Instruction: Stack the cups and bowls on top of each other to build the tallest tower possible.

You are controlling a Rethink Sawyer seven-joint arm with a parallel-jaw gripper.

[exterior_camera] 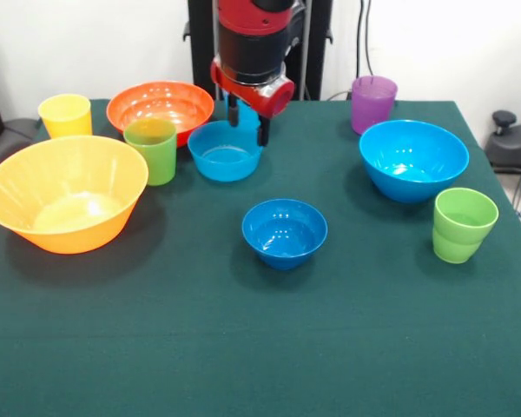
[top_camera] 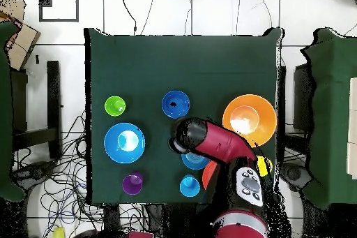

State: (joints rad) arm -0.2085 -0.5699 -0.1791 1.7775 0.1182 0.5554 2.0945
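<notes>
Nothing stacked yet — the gripper hangs open and empty over the medium blue bowl, needing to drop and pinch its rim.

Was a glossy red arm with black cylindrical bands, a red collar, and two dark prongs on the hand.

Green-clothed table, bowls and cups scattered separately
</notes>
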